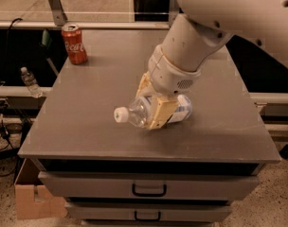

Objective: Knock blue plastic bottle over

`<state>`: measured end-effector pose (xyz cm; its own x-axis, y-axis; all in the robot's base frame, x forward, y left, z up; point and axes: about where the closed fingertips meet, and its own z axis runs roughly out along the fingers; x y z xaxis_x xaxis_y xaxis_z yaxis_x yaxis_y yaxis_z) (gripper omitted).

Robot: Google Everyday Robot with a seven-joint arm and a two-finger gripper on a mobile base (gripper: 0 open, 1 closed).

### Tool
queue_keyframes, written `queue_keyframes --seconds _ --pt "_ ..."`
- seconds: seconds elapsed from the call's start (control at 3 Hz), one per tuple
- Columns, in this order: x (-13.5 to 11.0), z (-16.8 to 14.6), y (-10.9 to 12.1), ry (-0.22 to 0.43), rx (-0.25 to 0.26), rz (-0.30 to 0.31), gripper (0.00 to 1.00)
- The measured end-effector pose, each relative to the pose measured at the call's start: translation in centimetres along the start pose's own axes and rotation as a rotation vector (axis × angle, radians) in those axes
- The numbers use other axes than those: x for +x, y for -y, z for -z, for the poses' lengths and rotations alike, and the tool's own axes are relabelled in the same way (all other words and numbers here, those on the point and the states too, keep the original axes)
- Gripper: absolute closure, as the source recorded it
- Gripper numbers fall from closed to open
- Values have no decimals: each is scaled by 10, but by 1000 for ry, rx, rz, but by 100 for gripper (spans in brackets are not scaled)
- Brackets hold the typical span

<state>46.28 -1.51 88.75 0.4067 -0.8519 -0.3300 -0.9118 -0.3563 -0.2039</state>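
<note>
The blue plastic bottle is tilted between my gripper's fingers just above the grey table, a little in front of the middle. Its white cap points left and its white and pale-blue label shows at the right. My gripper reaches down over the bottle's middle. It is open, with one tan finger in front of the bottle and the other behind it. The white arm comes in from the upper right and hides part of the bottle.
A red Coca-Cola can stands at the table's back left corner. A tiny clear bottle sits on a ledge off the table's left side. Drawers are below the front edge, and a cardboard box is on the floor at left.
</note>
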Motion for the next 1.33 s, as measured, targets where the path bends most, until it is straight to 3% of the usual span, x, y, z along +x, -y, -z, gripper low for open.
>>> queue_keyframes --seconds 0.33,0.67,1.33 --pt "-17 -13 1 11 -29 15 14" --pt "-31 -22 4 34 -50 1 0" --pt "-37 -27 17 84 -44 -102 0"
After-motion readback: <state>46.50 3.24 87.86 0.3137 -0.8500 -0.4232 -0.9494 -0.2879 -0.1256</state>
